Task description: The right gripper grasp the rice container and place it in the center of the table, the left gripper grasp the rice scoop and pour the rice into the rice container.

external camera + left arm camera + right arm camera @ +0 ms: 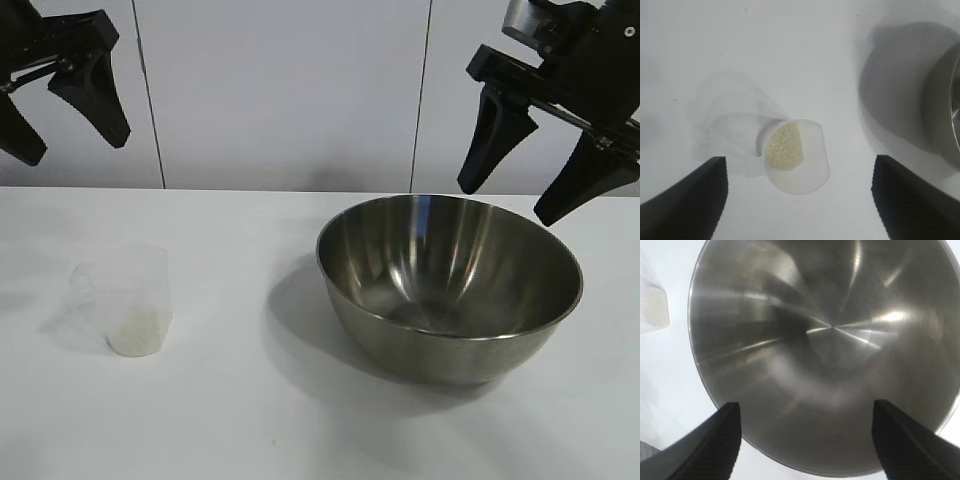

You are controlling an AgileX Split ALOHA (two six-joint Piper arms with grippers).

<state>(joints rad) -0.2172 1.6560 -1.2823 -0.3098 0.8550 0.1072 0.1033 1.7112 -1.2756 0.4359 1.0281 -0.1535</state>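
Tabletop (250,420) plain white, pale panelled wall (280,90) behind. Rice container (450,285) right of centre; rice scoop (125,300) holding rice (138,330) at left. Left gripper (65,105) and right gripper (545,165) hover, fingers spread, empty.

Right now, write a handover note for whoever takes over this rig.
Left gripper: open, empty, up in the air behind the plastic cup.
Right gripper: open, empty, above the far rim of the steel bowl.
Cup: upright on the table at the left, rice in its bottom.
Bowl: on the table right of centre, nothing in it.
Done: nothing grasped.
Left: right gripper moves the bowl to the centre; left gripper picks up the cup and pours the rice in.
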